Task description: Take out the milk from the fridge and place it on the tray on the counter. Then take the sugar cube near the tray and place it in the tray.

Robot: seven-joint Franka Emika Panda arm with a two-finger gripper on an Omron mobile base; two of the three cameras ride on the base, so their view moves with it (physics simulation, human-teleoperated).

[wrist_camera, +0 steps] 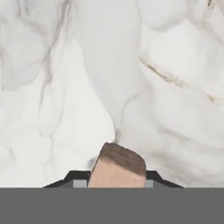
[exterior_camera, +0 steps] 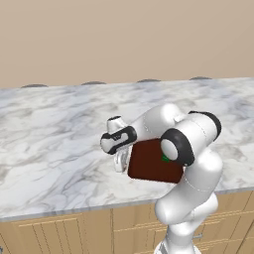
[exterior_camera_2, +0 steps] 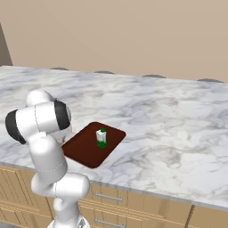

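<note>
A plain beige wall [exterior_camera: 124,34] is running across the whole twelve o'clock side of both base views, flat and evenly lit; a white-and-grey veined marble slab [exterior_camera: 54,149] is stretching wide beneath it, filling the middle; four small dark rounded shapes [exterior_camera: 93,83] are sitting along the slab's far edge where it is meeting the wall; light wooden drawer fronts [exterior_camera_2: 147,209] with slim silver handles [exterior_camera_2: 108,196] are lining the six o'clock edge; a narrow dark strip [exterior_camera_2: 4,46] is showing at ten o'clock in the right base view.
</note>
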